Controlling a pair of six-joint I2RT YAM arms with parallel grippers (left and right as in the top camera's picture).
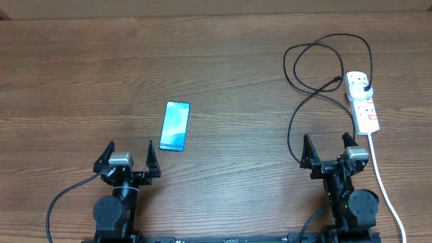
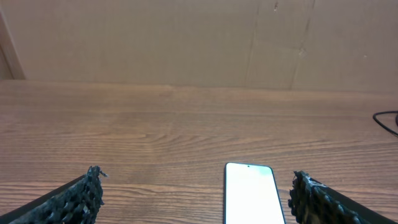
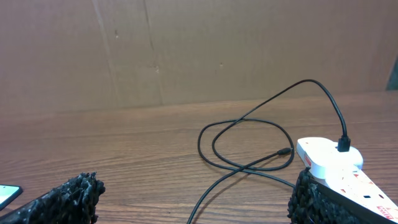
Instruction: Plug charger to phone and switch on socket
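The phone [image 1: 175,126] lies flat, screen up, left of the table's middle; it also shows in the left wrist view [image 2: 251,193], just ahead of my open, empty left gripper [image 1: 130,151], nearer its right finger. The white socket strip [image 1: 362,101] lies at the right, with the charger's white plug [image 1: 365,87] in its far end. The black charger cable [image 1: 317,67] loops left of the strip, its connector tip [image 1: 337,80] loose on the table. In the right wrist view the tip [image 3: 285,151] and strip [image 3: 329,158] lie ahead of my open, empty right gripper [image 1: 328,146].
The strip's thick white cord [image 1: 386,189] runs down the right side past my right arm to the table's front edge. A brown cardboard wall [image 2: 199,43] stands at the back of the wooden table [image 1: 229,81].
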